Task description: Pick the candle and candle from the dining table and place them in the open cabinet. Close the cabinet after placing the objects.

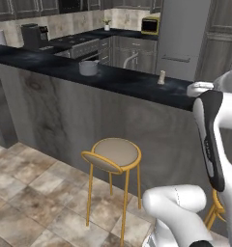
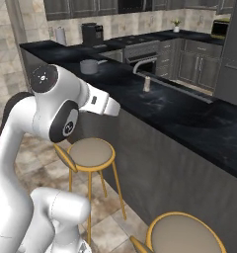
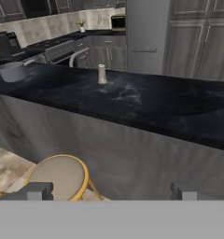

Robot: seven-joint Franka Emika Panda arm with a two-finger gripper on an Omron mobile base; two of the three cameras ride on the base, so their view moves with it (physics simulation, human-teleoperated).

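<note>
A small cream candle (image 3: pixel 101 73) (image 1: pixel 161 77) (image 2: pixel 147 83) stands upright on the glossy black top of the dining table (image 3: pixel 146 100) (image 1: pixel 123 79) (image 2: pixel 179 111), toward its far edge. My gripper (image 3: pixel 113 191) hovers in front of the table, just above the level of the top and well short of the candle. Its two dark fingertips (image 3: pixel 39 190) stand wide apart with nothing between them. The open cabinet is out of view.
A grey round pot (image 3: pixel 12 71) (image 1: pixel 89 67) sits on the tabletop, left of the candle. A yellow-legged stool (image 1: pixel 113 153) (image 2: pixel 91 152) (image 3: pixel 60 176) stands under the table edge just below my hand, and another stool (image 2: pixel 184 234) stands to the right. A tall grey fridge (image 3: pixel 146 35) rises behind.
</note>
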